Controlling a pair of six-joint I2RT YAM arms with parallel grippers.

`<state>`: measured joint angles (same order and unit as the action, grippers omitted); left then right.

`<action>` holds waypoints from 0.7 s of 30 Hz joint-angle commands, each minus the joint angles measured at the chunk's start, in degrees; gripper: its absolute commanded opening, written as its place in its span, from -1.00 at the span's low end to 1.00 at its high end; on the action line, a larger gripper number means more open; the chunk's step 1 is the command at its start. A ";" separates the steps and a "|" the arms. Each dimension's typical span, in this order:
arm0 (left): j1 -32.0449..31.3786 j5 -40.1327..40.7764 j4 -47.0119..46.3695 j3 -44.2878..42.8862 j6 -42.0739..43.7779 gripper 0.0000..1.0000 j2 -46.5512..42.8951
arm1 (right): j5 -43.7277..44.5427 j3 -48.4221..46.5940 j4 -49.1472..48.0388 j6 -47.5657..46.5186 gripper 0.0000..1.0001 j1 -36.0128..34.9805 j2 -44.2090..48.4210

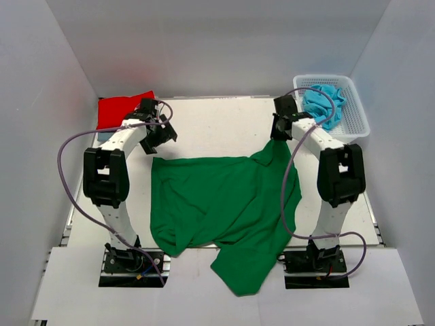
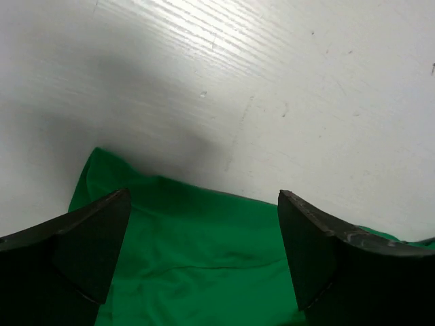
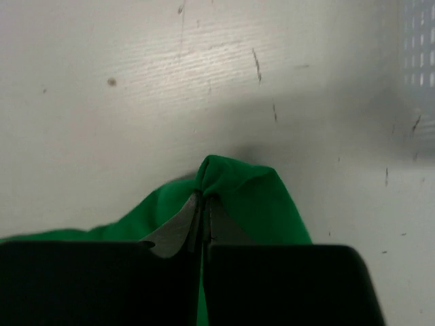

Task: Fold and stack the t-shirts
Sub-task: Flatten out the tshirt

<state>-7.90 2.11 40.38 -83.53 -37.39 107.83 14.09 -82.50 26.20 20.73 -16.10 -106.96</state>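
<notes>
A dark green t-shirt (image 1: 224, 204) lies spread and rumpled in the middle of the table, its lower part hanging past the front edge. My right gripper (image 1: 279, 136) is shut on the shirt's far right corner (image 3: 234, 183), pinching a bunched fold. My left gripper (image 1: 162, 138) is open and empty, hovering just above the shirt's far left corner (image 2: 197, 251). A folded bright red t-shirt (image 1: 121, 109) lies at the far left. Turquoise shirts (image 1: 325, 102) sit bunched in the white mesh basket (image 1: 357, 115).
The white basket stands at the far right beside my right arm. Grey walls enclose the table on three sides. Purple cables loop beside both arms.
</notes>
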 commanded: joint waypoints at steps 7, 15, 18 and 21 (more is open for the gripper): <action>0.34 -2.72 2.25 8.89 1.53 0.98 -9.29 | 5.51 -9.61 3.51 0.80 -1.00 2.21 -2.03; -0.18 -3.42 0.94 21.55 -1.37 0.92 -16.07 | 4.37 -8.21 4.74 0.36 -1.00 3.00 -0.27; -0.18 -6.67 -3.90 24.20 -2.42 0.76 -16.07 | 3.93 -7.50 4.39 0.27 -1.00 3.35 0.17; -0.18 -7.38 -5.05 24.20 -3.56 0.65 -14.58 | 3.58 -6.71 4.48 0.19 -1.00 3.44 0.78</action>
<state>-7.99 -2.81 39.75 -59.29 -39.35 94.39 17.58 -90.04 30.55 20.80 -13.13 -109.78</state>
